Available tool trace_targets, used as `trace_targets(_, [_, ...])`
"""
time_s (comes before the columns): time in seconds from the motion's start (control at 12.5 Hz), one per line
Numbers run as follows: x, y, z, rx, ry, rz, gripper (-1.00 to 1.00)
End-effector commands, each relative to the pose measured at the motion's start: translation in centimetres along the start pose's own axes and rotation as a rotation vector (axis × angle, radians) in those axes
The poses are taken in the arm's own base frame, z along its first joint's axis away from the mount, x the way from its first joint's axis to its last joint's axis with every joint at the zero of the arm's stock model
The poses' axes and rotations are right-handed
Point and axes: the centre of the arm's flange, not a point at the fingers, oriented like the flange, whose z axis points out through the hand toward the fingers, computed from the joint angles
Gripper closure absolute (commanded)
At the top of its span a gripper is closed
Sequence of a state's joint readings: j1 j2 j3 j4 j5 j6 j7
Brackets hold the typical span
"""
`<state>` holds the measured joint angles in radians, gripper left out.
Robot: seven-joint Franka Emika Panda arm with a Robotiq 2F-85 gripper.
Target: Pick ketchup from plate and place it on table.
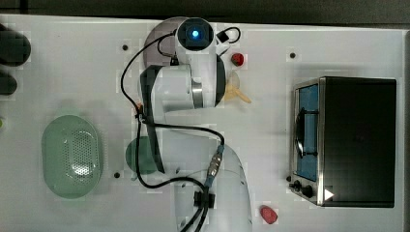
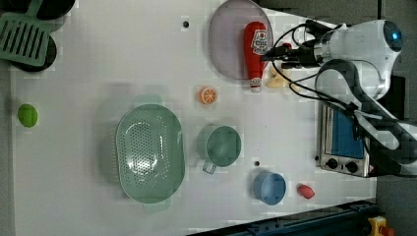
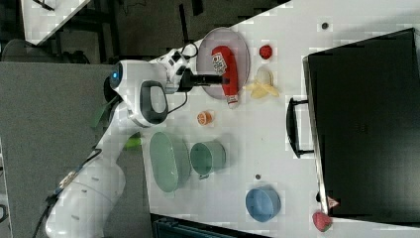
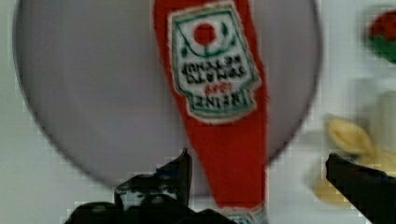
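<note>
Table; ketchup between open gripper

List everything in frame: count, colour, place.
ketchup: 1, red, lying on plate
plate: 1, lilac, far table edge
banana: 1, yellow, beside plate
orange slice: 1, orange, mid table
basket: 1, pale green, left view's left
cup: 1, green, beside basket
bowl: 1, blue, near edge
oven: 1, silver-black, left view's right
table: 1, white
tool: 1, black, open, over ketchup
</note>
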<state>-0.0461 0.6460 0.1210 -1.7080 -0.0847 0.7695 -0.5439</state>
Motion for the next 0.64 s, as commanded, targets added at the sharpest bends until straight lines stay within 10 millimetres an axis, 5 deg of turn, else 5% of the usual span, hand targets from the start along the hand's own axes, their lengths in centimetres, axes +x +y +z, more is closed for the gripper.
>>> trace_targets(0.08, [1.1,-2.2,1.7,0.016,0.042,-0.086,-1.00])
trace_targets(0.64, [2.3,-2.4,6.7,0.001,0.105,-0.123,-0.92])
